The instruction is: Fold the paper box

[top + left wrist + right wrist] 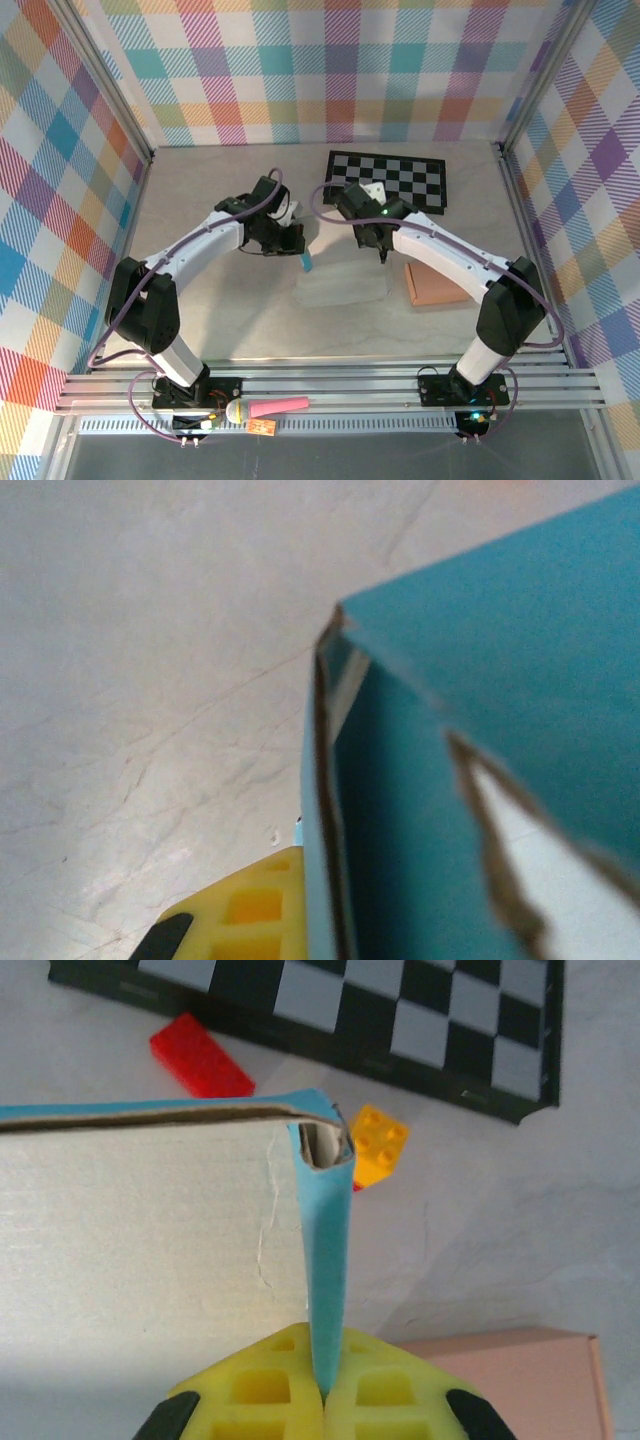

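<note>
- Paper box (340, 285): teal outside, white inside, partly folded, at the middle of the tabletop (200, 190), between the two arms.
- Left jaws: closed. A teal wall of the box (500, 660) stands hard against one yellow finger (250, 920), and the other finger is hidden behind that wall.
- Right jaws: closed tight on a narrow teal flap, which rises upright from the pinch to the box's corner, beside the white panel (150, 1240).
- Checkerboard (400, 180): flat, toward the far right corner of the tabletop.
- Red brick (200, 1055): just beside the checkerboard's near edge.
- Yellow brick (380, 1145): just past the box's corner, near the board.
- Pink carton (435, 283): lies flat near the right edge, close to the right arm.
</note>
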Action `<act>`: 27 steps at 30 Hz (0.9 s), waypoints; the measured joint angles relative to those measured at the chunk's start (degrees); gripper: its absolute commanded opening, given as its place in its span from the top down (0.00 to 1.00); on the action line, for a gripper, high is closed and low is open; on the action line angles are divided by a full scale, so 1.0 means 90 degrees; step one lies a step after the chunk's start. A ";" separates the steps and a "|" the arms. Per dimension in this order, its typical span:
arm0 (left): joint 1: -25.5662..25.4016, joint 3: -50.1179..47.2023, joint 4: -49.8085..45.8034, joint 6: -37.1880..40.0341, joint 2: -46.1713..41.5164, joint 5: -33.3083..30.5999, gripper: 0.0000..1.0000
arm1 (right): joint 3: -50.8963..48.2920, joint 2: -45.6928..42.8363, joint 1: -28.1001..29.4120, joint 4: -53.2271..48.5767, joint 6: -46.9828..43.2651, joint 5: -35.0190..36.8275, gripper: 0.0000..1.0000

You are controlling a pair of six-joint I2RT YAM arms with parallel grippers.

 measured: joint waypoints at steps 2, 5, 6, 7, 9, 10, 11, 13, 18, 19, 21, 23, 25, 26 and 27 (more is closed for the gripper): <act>-0.0015 -0.0393 0.0255 -0.0100 -0.0053 -0.0075 1.00 | -0.0272 -0.0015 0.0085 0.0112 0.0202 -0.0121 1.00; -0.0015 -0.0913 0.0678 -0.0240 -0.0068 -0.0163 0.97 | -0.0537 0.0005 0.0197 0.0231 0.0500 -0.0325 1.00; -0.0015 -0.1073 0.0843 -0.0304 -0.0068 -0.0197 0.95 | -0.0593 0.0015 0.0223 0.0279 0.0580 -0.0376 1.00; -0.0015 -0.1178 0.0962 -0.0340 -0.0068 -0.0211 0.94 | -0.0624 0.0041 0.0245 0.0306 0.0648 -0.0410 1.00; -0.0015 -0.1409 0.1270 -0.0464 -0.0068 -0.0296 0.90 | -0.0665 0.0153 0.0282 0.0347 0.0772 -0.0447 1.00; -0.0015 -0.1498 0.1409 -0.0525 -0.0068 -0.0347 0.88 | -0.0668 0.0223 0.0294 0.0347 0.0811 -0.0452 1.00; -0.0012 -0.1571 0.1554 -0.0595 -0.0068 -0.0418 0.86 | -0.0678 0.0313 0.0294 0.0338 0.0860 -0.0469 1.00; -0.0015 -0.1627 0.1785 -0.0680 -0.0061 -0.0529 0.84 | -0.0687 0.0500 0.0294 0.0296 0.0930 -0.0469 1.00; -0.0012 -0.1656 0.2256 -0.0814 0.0015 -0.0787 0.84 | -0.0690 0.0741 0.0294 0.0226 0.1088 -0.0464 1.00; -0.0012 -0.1659 0.2314 -0.0823 0.0029 -0.0818 0.84 | -0.0690 0.0743 0.0291 0.0214 0.1098 -0.0461 1.00; -0.0015 -0.1659 0.2412 -0.0831 0.0044 -0.0872 0.84 | -0.0690 0.0743 0.0301 0.0189 0.1141 -0.0449 1.00; -0.0015 -0.1659 0.2463 -0.0833 0.0066 -0.0928 0.82 | -0.0690 0.0743 0.0323 0.0170 0.1192 -0.0435 1.00; -0.0019 -0.1659 0.2475 -0.0835 0.0095 -0.0984 0.81 | -0.0690 0.0743 0.0340 0.0158 0.1231 -0.0423 1.00; -0.0024 -0.1659 0.2482 -0.0845 0.0114 -0.1008 0.80 | -0.0690 0.0743 0.0352 0.0151 0.1236 -0.0413 1.00; -0.0051 -0.1659 0.2489 -0.0848 0.0134 -0.1020 0.80 | -0.0690 0.0743 0.0364 0.0151 0.1246 -0.0401 1.00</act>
